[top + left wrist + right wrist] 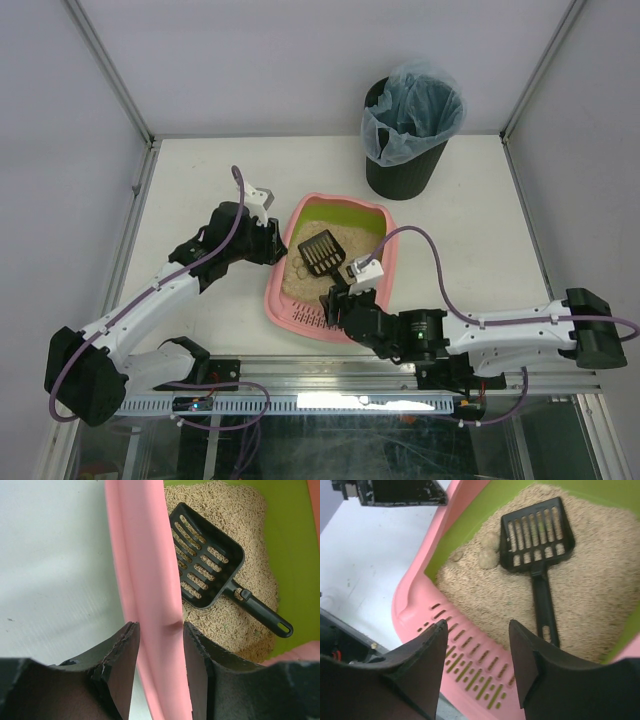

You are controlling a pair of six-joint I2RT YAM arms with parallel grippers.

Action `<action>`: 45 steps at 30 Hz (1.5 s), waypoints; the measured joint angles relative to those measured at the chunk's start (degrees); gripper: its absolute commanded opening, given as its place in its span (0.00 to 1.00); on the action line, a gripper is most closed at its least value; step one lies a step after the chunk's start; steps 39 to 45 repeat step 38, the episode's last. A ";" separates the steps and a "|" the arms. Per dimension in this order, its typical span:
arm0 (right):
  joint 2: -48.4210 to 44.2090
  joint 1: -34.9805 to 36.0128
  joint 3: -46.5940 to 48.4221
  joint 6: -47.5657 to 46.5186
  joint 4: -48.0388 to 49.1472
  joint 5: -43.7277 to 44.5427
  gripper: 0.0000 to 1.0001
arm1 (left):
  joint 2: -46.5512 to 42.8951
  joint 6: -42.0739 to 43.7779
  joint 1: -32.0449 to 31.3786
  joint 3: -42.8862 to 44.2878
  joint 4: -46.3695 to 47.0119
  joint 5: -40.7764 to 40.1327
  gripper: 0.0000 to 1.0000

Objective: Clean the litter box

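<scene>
The pink litter box [273, 288] with a lime-green inner end lies mid-table and holds beige litter. A black slotted scoop [322, 252] lies flat on the litter, handle toward the near right. My left gripper [278, 245] straddles the box's left rim [145, 555], one finger outside and one inside, pinching the rim. The scoop also shows in the left wrist view [207, 560]. My right gripper [335, 300] is open and empty just above the slotted near rim [475, 655]. Two litter clumps [489, 557] sit left of the scoop head [537, 535].
A black round bin [405, 150] with a bluish bag stands at the back right, beyond the box. White table [200, 180] lies left of the box. A metal rail [330, 375] runs along the near edge.
</scene>
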 measured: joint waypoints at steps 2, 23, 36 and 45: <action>-1.51 -0.04 0.00 -1.46 -1.20 0.94 0.81 | -0.02 -0.02 0.13 0.00 0.00 -0.04 0.43; -28.33 -43.67 0.48 -12.26 -12.90 -28.37 1.00 | -23.10 -6.71 0.37 -3.85 0.79 -12.20 0.99; -41.79 -43.69 -1.18 -12.96 -19.15 -26.01 1.00 | -37.00 -11.50 0.37 -6.51 -7.19 -20.48 0.99; -42.01 -43.69 -1.64 -12.96 -19.37 -25.90 1.00 | -36.74 -11.47 0.37 -6.51 -7.72 -20.57 0.99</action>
